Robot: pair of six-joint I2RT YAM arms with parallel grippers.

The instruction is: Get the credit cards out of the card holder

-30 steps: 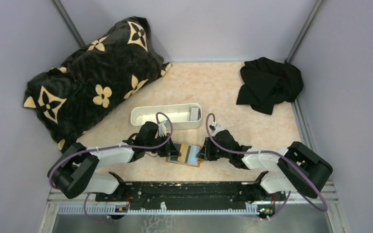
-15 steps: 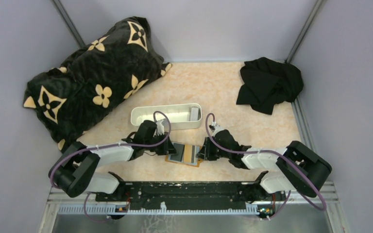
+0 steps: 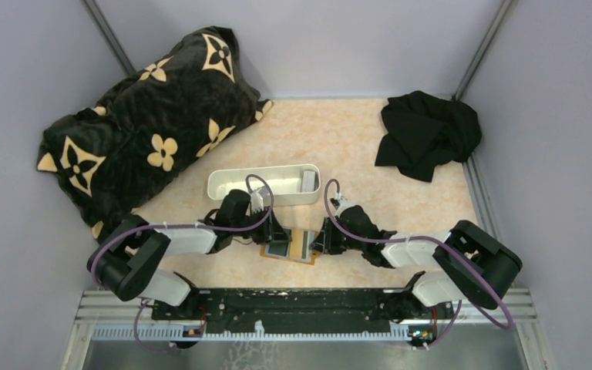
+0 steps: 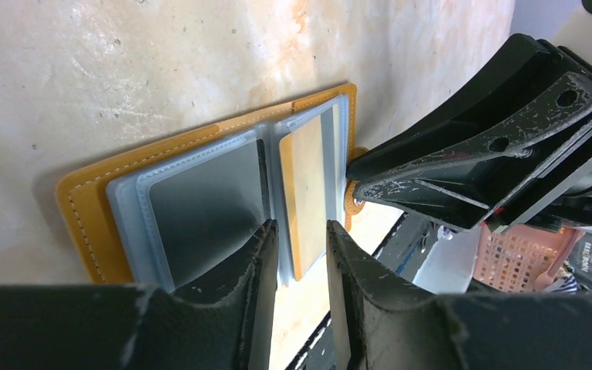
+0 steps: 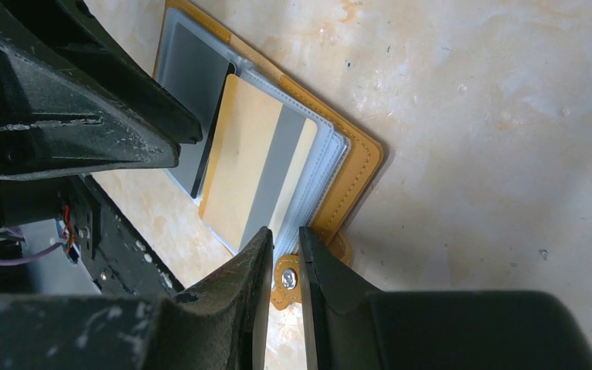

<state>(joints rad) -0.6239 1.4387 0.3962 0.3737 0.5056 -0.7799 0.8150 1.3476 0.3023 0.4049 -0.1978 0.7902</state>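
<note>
- While the card holder (image 3: 291, 245) lies open on the counter (image 3: 354, 139), the right claw (image 5: 285, 266) grips its snap tab (image 5: 287, 279).
- Left claw (image 4: 297, 254) parted, grasping nothing.

Left hand (image 3: 277, 237) fingers parted, shifted farther

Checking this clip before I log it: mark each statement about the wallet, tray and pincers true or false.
1. The card holder lies open on the table. True.
2. The white tray sits on the patterned blanket. False: it stands on the table, beside the blanket.
3. The right pincer grips the card holder's snap tab. True.
4. The left pincer is lifting a credit card clear. False: its jaws stand slightly apart over the sleeves.
5. The black cloth covers the card holder. False: it lies at the far right.
</note>
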